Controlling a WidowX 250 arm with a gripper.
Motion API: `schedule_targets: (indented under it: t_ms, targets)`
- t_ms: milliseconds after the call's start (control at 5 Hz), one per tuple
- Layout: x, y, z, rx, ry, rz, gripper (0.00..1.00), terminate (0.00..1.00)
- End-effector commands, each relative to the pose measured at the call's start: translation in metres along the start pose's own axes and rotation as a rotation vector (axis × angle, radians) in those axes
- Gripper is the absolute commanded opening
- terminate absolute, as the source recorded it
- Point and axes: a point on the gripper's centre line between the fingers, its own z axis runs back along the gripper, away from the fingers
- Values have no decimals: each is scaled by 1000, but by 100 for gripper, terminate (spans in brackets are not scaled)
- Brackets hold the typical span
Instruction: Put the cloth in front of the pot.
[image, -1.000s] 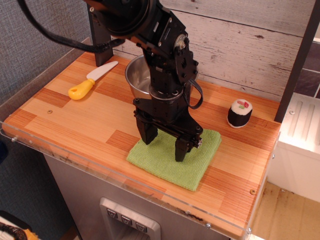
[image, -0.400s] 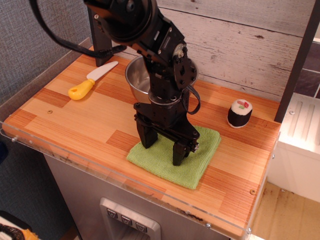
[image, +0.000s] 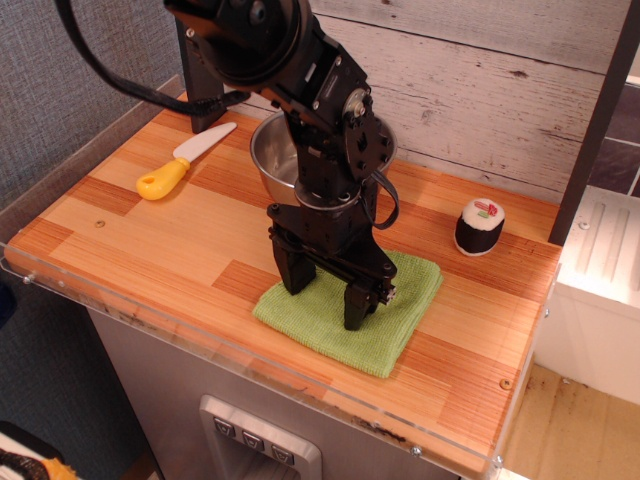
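The light green cloth (image: 385, 320) lies flat on the wooden table, near its front edge. The shiny steel pot (image: 272, 158) stands just behind it, partly hidden by my arm. My black gripper (image: 326, 298) hangs over the left half of the cloth, pointing down. Its two fingers are spread apart with nothing between them. The fingertips (image: 356, 310) are at or just above the cloth surface; I cannot tell whether they touch it.
A toy knife (image: 180, 162) with a yellow handle lies at the back left. A black-and-white sushi-roll toy (image: 479, 227) stands at the right. A clear plastic lip (image: 200, 335) runs along the table's front edge. A wooden wall rises behind.
The gripper has shifted slightly left over the cloth. The cloth has barely moved. The fingers stay spread.
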Motion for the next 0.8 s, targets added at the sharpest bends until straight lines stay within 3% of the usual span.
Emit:
schedule_targets:
  t_ms: [0, 200, 400, 600]
  targets:
    - [-27, 53, 0, 11, 45, 96, 100, 0]
    - [-29, 76, -1, -10, 55, 119, 100, 0]
    - [-27, 104, -1, -57, 63, 90, 100, 0]
    - [-24, 120, -2, -67, 77, 32, 100, 0]
